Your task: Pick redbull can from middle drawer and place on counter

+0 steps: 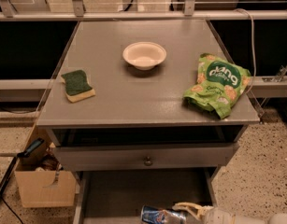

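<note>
The can [156, 214] is held on its side above the front of the open drawer [133, 190], right at the bottom edge of view. The pincer [179, 212] reaches in from the right, its pale fingers clamped on the can's right end. Above is a closed drawer front with a small knob [145, 157], and over that the bench [133, 99], carrying a sponge [77, 84] on the left, a bowl [144, 55] in the middle and a green snack bag [218, 84] on the right
</note>
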### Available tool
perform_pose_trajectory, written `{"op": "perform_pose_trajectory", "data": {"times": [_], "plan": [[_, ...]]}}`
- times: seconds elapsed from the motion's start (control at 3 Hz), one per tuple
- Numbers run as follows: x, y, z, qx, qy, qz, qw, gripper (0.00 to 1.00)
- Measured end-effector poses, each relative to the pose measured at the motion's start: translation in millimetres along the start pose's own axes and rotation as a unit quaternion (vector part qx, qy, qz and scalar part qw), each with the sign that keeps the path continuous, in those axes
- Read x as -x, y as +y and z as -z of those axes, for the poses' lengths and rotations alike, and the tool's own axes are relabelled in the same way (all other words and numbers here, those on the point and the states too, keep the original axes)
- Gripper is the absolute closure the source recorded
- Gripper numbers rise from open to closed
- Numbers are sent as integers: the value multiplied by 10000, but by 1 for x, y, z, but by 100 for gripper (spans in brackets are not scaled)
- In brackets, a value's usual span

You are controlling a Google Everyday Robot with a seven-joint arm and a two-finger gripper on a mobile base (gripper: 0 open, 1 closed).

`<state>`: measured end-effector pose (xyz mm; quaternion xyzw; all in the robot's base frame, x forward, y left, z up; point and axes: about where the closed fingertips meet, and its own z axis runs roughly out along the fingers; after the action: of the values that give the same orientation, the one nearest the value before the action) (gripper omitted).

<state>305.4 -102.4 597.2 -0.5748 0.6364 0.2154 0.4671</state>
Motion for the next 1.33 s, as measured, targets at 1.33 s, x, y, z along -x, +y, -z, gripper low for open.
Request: {"op": "perform_pose_trajectory", "data": {"times": [1.33], "plan": [[80,-110,-4,541,601,784,9936,100]]}}
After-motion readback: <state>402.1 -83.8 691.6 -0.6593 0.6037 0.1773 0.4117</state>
